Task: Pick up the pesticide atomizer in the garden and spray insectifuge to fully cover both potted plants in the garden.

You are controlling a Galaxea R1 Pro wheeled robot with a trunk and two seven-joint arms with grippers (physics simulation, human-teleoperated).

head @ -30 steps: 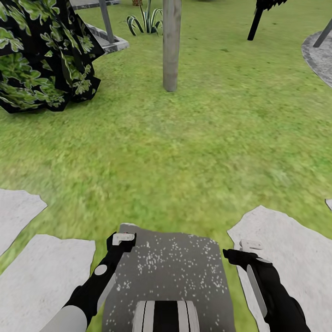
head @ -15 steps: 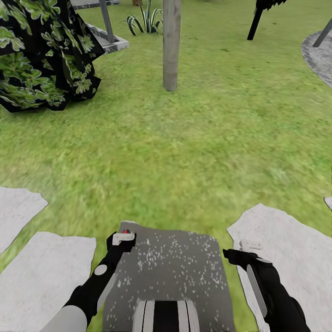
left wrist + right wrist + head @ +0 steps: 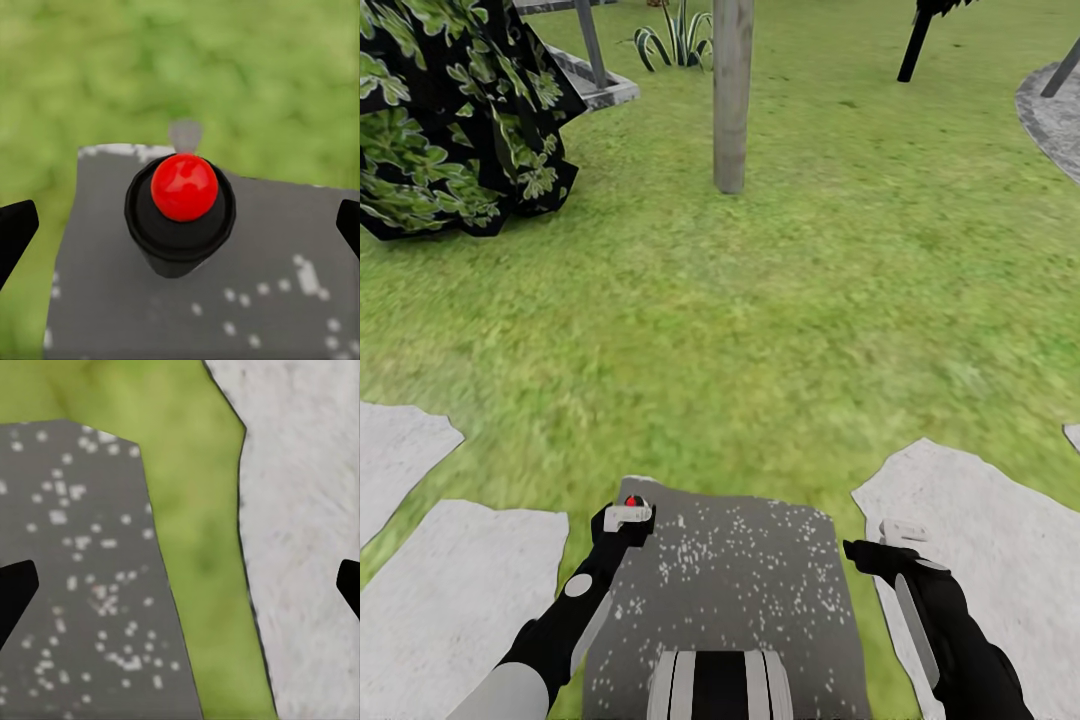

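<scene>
The pesticide atomizer and both potted plants are out of view. Garden lawn spreads ahead of me, with the curved edge of the grey paved patio at the far right. My left gripper hangs low over the front left corner of my grey speckled base; its black fingertips stand far apart, open and empty. My right gripper is by the base's right side, its fingertips also wide apart with nothing between them.
A grey post rises straight ahead and a dark leafy bush stands at the left. Pale flat stepping stones flank my base. A red knob sits on the base. A spiky potless plant grows behind.
The whole picture has slid slightly upward, so the camera moved. The red knob on the base has come into view beside the left gripper. Both arms keep their pose.
</scene>
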